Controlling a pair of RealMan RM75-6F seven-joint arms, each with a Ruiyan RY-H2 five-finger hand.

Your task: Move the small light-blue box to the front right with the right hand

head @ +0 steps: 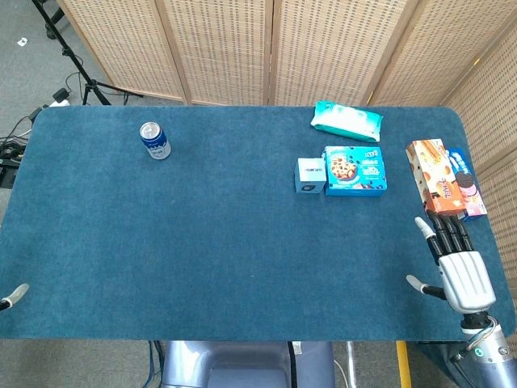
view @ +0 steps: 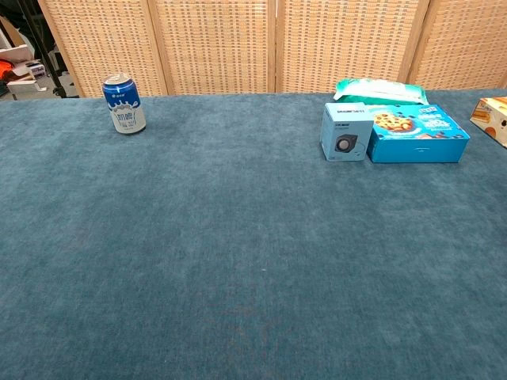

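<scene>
The small light-blue box (head: 310, 175) (view: 345, 131) stands upright right of the table's centre, touching the left side of a bigger blue cookie box (head: 355, 170) (view: 416, 133). My right hand (head: 456, 263) hovers over the front right part of the table, fingers stretched out and apart, holding nothing, well to the front right of the small box. Of my left hand only a fingertip (head: 14, 294) shows at the front left edge in the head view; its state is unreadable. Neither hand appears in the chest view.
A blue drink can (head: 154, 141) (view: 123, 104) stands at the back left. A teal wipes pack (head: 347, 120) (view: 379, 90) lies behind the cookie box. An orange snack box (head: 434, 175) and a blue biscuit pack (head: 467, 184) lie along the right edge, just beyond my right hand. Wicker screens back the table.
</scene>
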